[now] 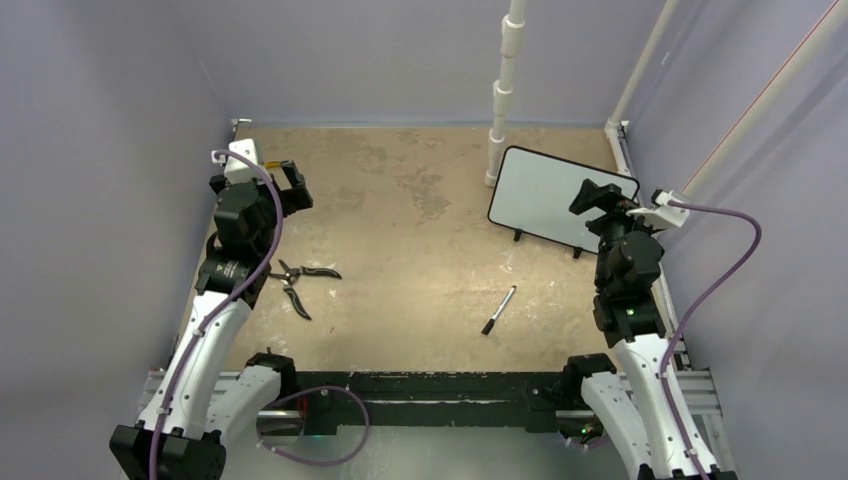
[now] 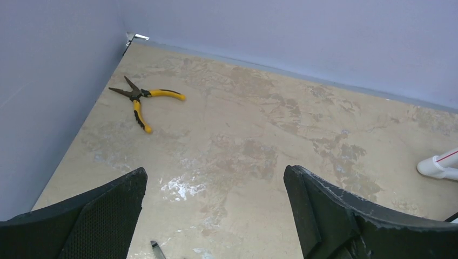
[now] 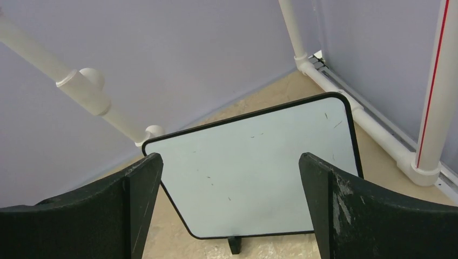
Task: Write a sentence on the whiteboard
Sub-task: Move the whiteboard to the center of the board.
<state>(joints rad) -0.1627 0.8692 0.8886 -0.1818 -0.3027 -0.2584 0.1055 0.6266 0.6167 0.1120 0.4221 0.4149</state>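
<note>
The whiteboard (image 1: 545, 190) stands on its small black feet at the far right and tilts back. Its face is blank apart from a few faint specks, and no sentence shows on it. In the right wrist view the whiteboard (image 3: 254, 145) fills the middle, just beyond my fingers. My right gripper (image 1: 597, 197) (image 3: 231, 156) is open and empty, raised in front of the board's right part. A black marker (image 1: 499, 309) lies on the table, near centre right. My left gripper (image 1: 291, 186) (image 2: 216, 172) is open and empty, raised at the far left.
Dark pliers (image 1: 303, 280) lie beside the left arm. Yellow-handled pliers (image 2: 143, 100) lie near the far left corner. A white pipe post (image 1: 503, 90) stands just left of the whiteboard, with more white pipes (image 3: 378, 129) along the right wall. Walls enclose three sides.
</note>
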